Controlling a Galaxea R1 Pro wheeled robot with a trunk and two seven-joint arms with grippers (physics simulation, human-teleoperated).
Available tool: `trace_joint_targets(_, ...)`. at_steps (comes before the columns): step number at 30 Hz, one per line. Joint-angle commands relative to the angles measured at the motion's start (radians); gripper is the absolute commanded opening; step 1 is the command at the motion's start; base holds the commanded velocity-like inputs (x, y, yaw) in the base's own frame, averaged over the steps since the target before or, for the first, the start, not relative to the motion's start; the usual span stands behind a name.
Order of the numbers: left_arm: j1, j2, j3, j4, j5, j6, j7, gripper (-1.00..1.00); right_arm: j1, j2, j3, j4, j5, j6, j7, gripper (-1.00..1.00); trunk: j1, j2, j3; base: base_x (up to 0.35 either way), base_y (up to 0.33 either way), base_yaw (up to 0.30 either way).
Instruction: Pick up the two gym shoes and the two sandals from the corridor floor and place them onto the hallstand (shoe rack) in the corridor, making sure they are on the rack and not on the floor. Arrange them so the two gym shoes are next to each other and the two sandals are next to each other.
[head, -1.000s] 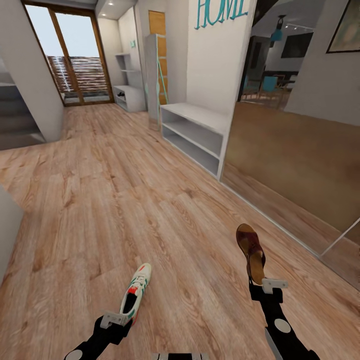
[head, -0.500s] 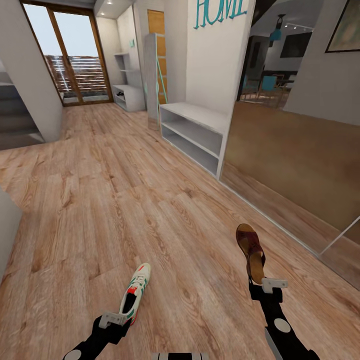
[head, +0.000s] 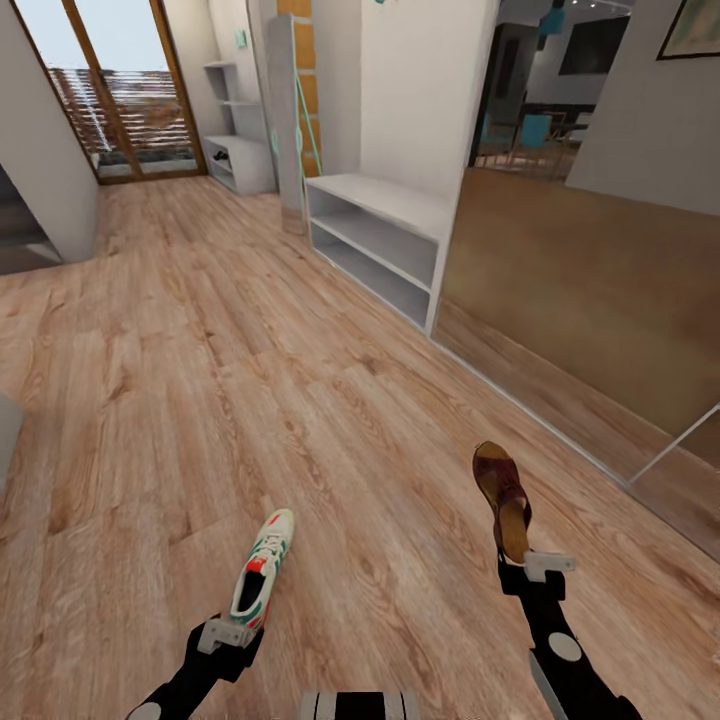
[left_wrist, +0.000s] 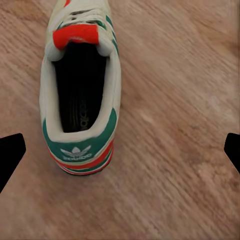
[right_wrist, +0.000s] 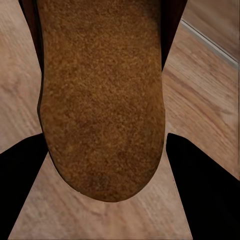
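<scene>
Leather sandal (head: 503, 498) feels stiff, light; my right gripper (head: 530, 572) pinches its heel (left gripper (head: 228, 634) is open and empty).

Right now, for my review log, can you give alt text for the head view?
Two black arms reach into a wood-plank corridor: the left pincer is open by a white sneaker with green stripes on the floor, the right pincer holds a dark brown leather sandal. A pale grey two-shelf bench stands ahead on the right.

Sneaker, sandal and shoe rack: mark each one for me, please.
sneaker (head: 262, 568), head view, on the laces and tongue of the upper.
sandal (head: 503, 497), head view, on the tan insole near the strap.
shoe rack (head: 385, 202), head view, on the bare top board of the low bench.
</scene>
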Motion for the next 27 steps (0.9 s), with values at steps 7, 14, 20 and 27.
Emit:
trace_joint_targets(7,-0.003,-0.002,0.009,-0.001,-0.01,-0.014,-0.006,1.0,0.0,-0.001,-0.001,-0.158,0.007,0.065,-0.005,-1.0,0.003,-0.002,-0.039,0.0,0.0,-0.101)
trace_joint_targets(14,-0.01,-0.001,0.011,-0.002,-0.01,-0.016,-0.004,1.0,0.0,0.0,0.0,-0.352,0.006,0.265,-0.004,-1.0,0.006,-0.004,-0.076,0.0,0.0,-0.099)
trace_joint_targets(20,-0.011,0.0,0.018,-0.007,-0.007,-0.025,-0.002,1.0,0.0,0.014,0.003,-0.475,0.006,0.337,-0.005,-1.0,0.006,-0.004,-0.084,0.0,0.0,-0.055)
trace_joint_targets(27,-0.011,0.0,0.021,-0.013,-0.004,-0.029,-0.002,1.0,0.0,0.028,0.003,-0.486,0.008,0.35,-0.004,-1.0,0.007,-0.004,-0.094,0.0,0.0,-0.007)
